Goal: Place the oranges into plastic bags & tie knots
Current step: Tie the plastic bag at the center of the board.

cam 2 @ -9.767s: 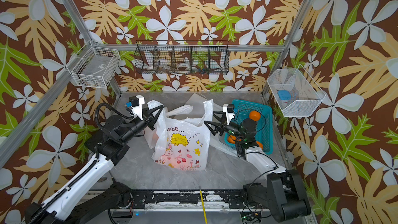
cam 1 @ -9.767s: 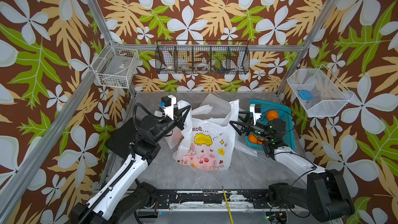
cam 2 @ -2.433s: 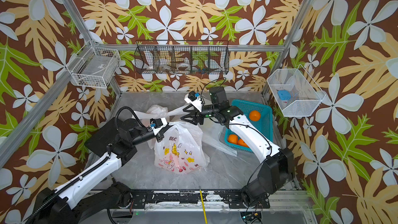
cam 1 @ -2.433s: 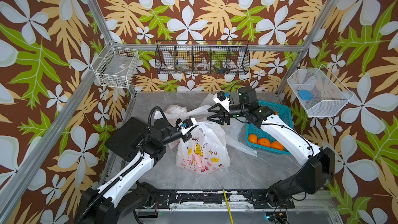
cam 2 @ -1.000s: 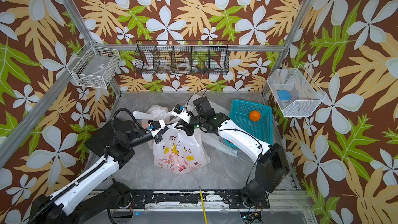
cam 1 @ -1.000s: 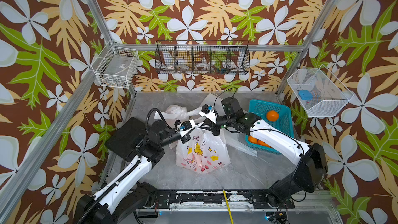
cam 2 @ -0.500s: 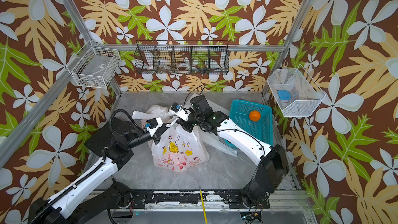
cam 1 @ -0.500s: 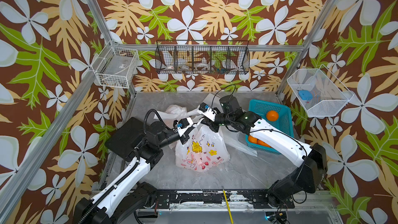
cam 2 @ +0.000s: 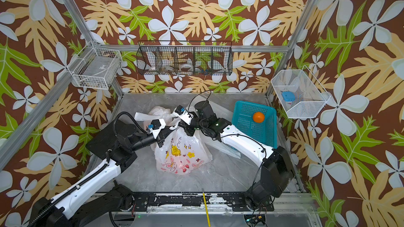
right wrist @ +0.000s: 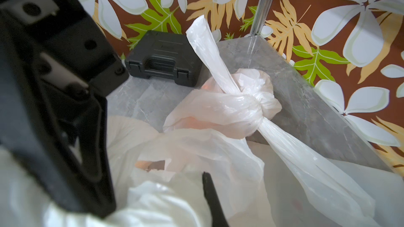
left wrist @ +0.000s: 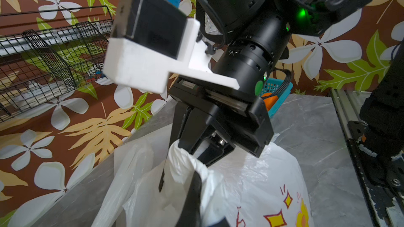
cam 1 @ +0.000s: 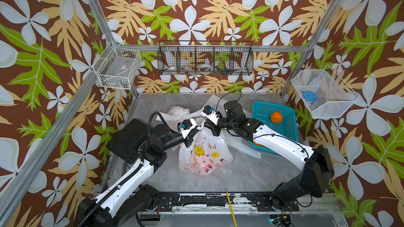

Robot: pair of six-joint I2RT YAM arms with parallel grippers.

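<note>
Found printed bag [cam 1: 204,153] standing at middle of desk [cam 1: 240,176], handles drawn up. Noted left claw [cam 1: 193,134] clamped narrow on one handle, right claw [left wrist: 193,149] pinching the twisted handle just beside it. Found tied bag [cam 1: 178,111] behind, knot [right wrist: 259,105] complete. Noted one orange [cam 1: 276,117] in full view in teal basket [cam 1: 263,114], well apart from both bags.
</note>
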